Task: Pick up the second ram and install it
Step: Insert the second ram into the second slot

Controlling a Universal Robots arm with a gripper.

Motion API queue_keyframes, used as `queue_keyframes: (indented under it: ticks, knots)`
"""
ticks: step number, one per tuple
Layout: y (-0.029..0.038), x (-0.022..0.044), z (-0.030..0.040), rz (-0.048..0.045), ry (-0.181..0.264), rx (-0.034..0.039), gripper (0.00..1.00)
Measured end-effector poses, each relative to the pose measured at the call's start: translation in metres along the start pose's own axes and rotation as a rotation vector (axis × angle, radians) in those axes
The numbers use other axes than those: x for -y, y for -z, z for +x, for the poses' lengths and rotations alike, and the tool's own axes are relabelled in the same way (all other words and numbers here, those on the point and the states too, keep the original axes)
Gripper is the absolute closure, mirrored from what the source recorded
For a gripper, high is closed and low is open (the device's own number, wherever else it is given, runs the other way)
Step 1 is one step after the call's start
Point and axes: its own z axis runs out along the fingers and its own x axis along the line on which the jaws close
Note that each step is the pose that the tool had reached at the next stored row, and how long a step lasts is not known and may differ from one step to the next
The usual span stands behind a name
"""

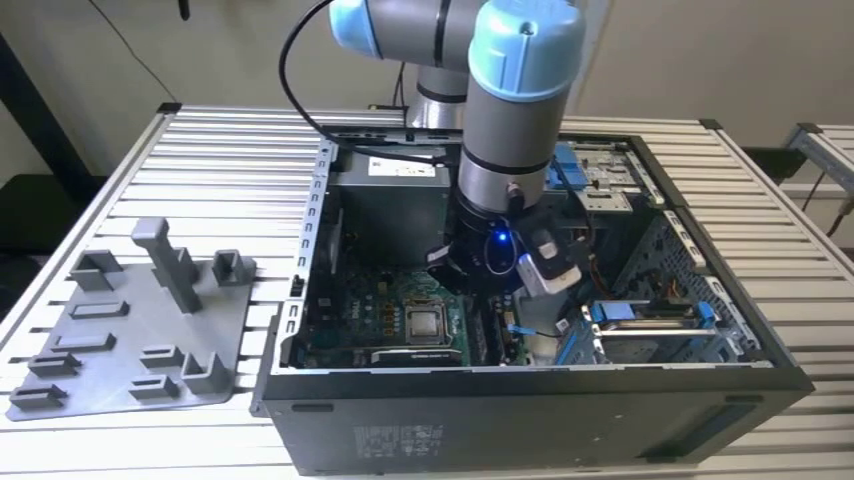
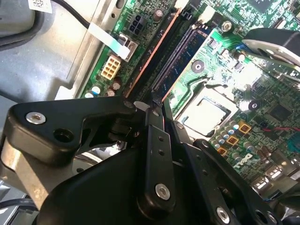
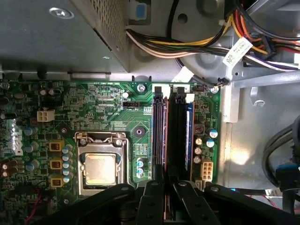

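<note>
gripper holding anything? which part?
The second ram, apparently pinched across its flat faces at one end by the gripper.

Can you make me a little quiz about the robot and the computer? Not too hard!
1. True or false: the grey tray sits inside the computer case.
2. What is the gripper closed on? A: the second ram. B: a screwdriver. C: a cup.
3. Fill in: the motherboard is coloured ____.

Key: 1 false (it lies outside, on the table); 2 A; 3 green.
</note>
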Motion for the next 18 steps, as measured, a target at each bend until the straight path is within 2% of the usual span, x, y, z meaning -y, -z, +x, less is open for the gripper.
queue_keyframes:
  ticks: [5,9,17,18]
  knots:
    - [-0.0035,0.0000,-0.0005,-0.0049,0.004,-0.0014,0.86]
    - [-0.0064,0.0003,-0.0007,-0.0072,0.004,-0.0107,0.86]
    - [-0.0067,0.0002,-0.0007,-0.0079,0.004,-0.0112,0.86]
    - [-0.0075,-0.0003,-0.0007,-0.0106,0.004,-0.0108,0.84]
